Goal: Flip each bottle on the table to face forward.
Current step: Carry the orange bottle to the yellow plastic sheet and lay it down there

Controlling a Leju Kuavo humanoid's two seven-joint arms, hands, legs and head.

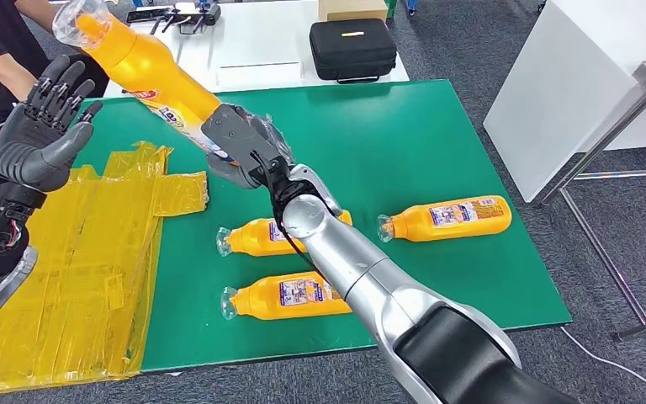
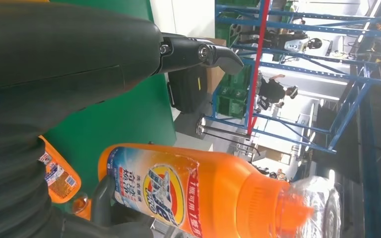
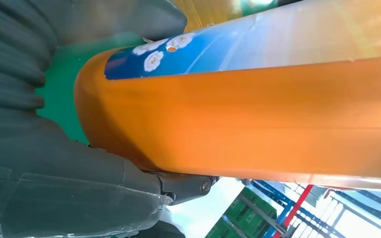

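Above the green table (image 1: 471, 126), right robot hand (image 1: 244, 143) grips a raised orange bottle (image 1: 147, 71); left robot hand (image 1: 42, 135) spread, empty.

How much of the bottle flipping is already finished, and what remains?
Three orange bottles lie on the green table; two show labels, the middle one is partly hidden. The right hand holds a fourth bottle aloft; the left hand is empty. This bottle remains to place.

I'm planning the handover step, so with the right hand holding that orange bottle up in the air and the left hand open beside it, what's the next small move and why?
Probably bring the left hand in to take the raised bottle near its upper body. The right hand grips only its base end, the bottle tilts toward the open left hand, and three other bottles still lie on the green table.
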